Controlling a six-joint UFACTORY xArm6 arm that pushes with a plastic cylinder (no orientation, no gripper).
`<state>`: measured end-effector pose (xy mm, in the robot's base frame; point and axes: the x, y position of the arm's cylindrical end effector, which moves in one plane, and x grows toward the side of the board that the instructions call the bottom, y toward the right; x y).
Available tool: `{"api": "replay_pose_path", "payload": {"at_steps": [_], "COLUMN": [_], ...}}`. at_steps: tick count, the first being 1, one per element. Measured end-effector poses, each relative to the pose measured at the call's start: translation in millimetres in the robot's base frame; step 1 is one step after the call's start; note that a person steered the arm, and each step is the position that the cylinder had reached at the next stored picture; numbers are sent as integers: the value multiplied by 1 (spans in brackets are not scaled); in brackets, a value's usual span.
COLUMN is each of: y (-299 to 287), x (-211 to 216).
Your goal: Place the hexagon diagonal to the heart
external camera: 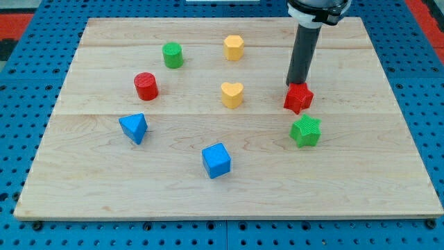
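Note:
The yellow hexagon (234, 47) sits near the view's top centre of the wooden board (229, 187). The yellow heart (232, 94) lies below it, near the board's middle. My tip (297, 85) is at the view's right of the heart, touching the top edge of the red star (298, 98). The tip is well to the right of and below the hexagon, apart from it.
A green star (306, 131) lies below the red star. A green cylinder (173, 55) and a red cylinder (146, 86) are at the upper left. A blue triangle (134, 128) and a blue cube (216, 160) are lower left. Blue pegboard (28, 76) surrounds the board.

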<state>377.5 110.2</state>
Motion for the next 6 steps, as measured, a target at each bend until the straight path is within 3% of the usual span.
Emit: {"api": "replay_pose_path", "payload": {"at_steps": [1, 2, 3, 4, 6], "y": [-13, 18, -81, -131, -127], "x": [-41, -86, -133, -122, -83]}}
